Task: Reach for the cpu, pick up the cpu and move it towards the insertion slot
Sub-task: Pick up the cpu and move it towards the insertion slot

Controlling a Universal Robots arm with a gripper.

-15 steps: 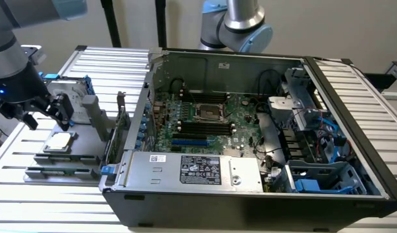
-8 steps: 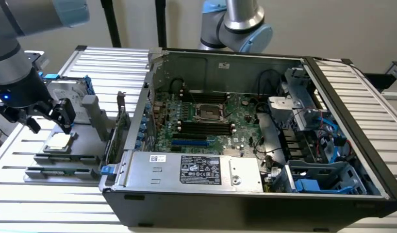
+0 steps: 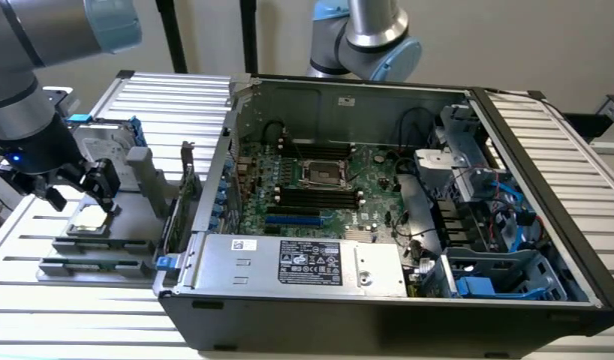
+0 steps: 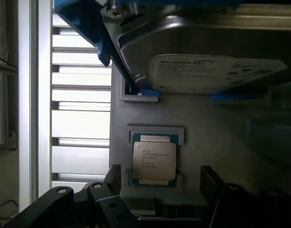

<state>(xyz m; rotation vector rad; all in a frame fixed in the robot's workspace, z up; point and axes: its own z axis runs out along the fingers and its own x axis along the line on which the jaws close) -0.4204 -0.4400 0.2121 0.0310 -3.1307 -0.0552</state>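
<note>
The cpu [image 3: 90,220], a small square chip with a silvery top, lies flat in a shallow holder on the grey fixture [image 3: 97,244] at the exterior view's left. My gripper [image 3: 82,196] hangs just above it, open, with one dark finger on each side and nothing held. In the wrist view the cpu [image 4: 154,160] lies between the two black fingertips [image 4: 113,175], with the gripper [image 4: 160,173] straddling it. The insertion slot [image 3: 325,172], a shiny square frame with a dark centre, sits on the green motherboard inside the open computer case [image 3: 547,247].
An upright silver hard drive [image 3: 102,146] with blue rails [image 4: 83,23] stands just behind the cpu. A tall grey bracket [image 3: 142,176] and the case wall lie between the fixture and the slot. Long black memory slots [image 3: 317,196] flank the socket. A second arm [image 3: 372,37] stands behind the case.
</note>
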